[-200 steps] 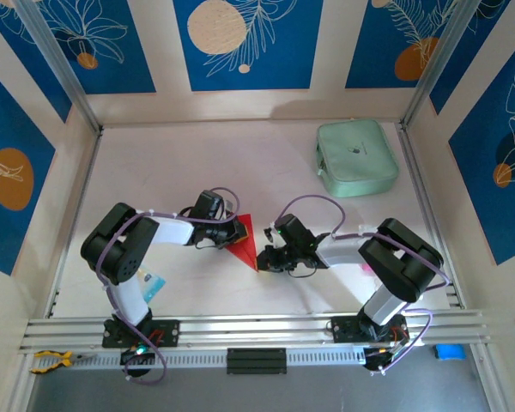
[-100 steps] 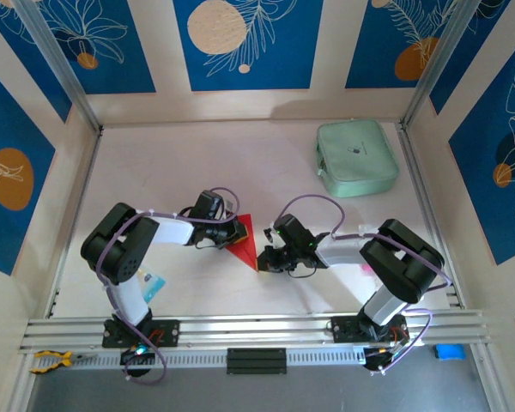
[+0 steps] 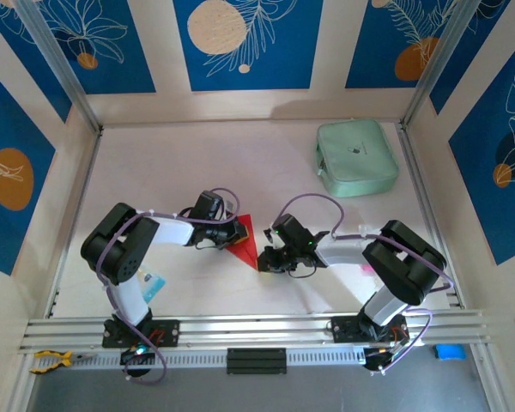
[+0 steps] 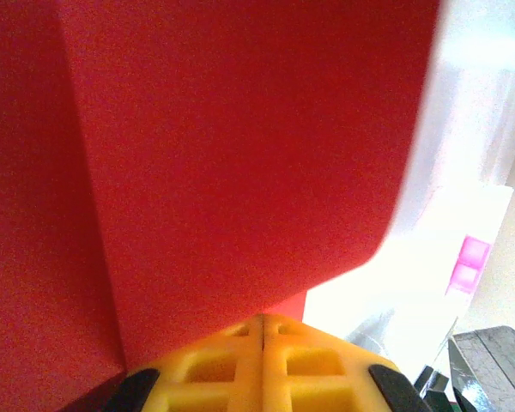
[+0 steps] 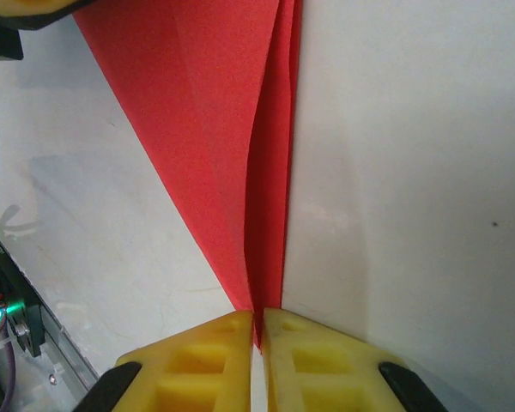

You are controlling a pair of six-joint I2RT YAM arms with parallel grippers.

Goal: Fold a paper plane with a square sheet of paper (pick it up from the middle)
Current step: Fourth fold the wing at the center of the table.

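Top view: one folded red paper [image 3: 246,242] on the table [image 3: 197,163] between left hand [image 3: 238,234] and right hand [image 3: 264,257], one mint-green pouch [image 3: 357,157] well apart; left wrist: two yellow fingers [image 4: 215,365] pinching the paper's edge; right wrist: two fingers [image 5: 197,352] slightly open around its pointed tip.

Bright red paper plane [image 3: 246,241], yellow end effector fingers [image 5: 230,331], mint-green pouch [image 3: 357,157], blue leaf-patterned walls [image 3: 120,34]

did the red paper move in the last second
No. The red paper lies just as far from the mint-green pouch as before, pinched by the left tool, with the right tool slightly open around its tip.
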